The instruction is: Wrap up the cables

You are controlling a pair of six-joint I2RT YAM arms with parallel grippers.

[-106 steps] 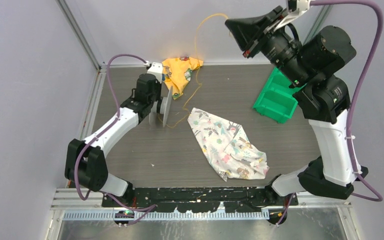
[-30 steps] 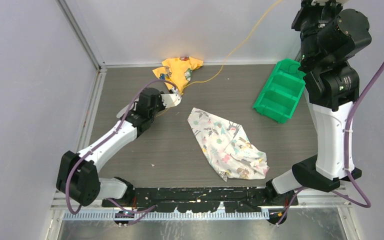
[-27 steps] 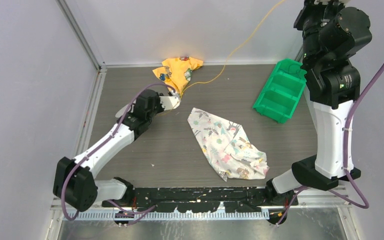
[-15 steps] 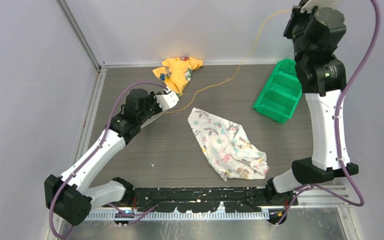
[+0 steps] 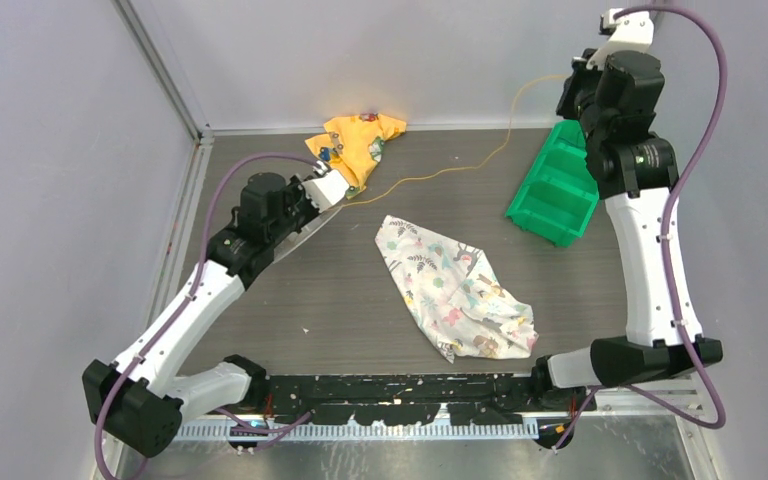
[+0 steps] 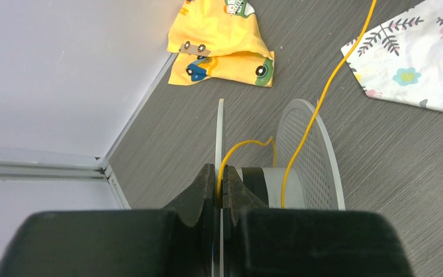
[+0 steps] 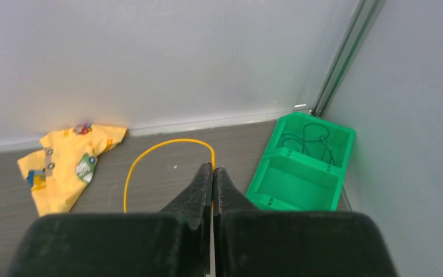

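Inside right hand (image 7: pixel 212 168), unseen stretch of cable (image 7: pixel 167 141)

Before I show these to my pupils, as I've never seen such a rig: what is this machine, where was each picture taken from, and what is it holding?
Two robot arms are bolted at the near edge of a table. One picture looks down from above; the other two come from a camera on each wrist. The left end effector is shut on the thin rim of a spool. The right end effector pinches the thin yellow cable, which runs across to the spool. On the table lie a yellow cloth, a patterned cloth and a green bin.
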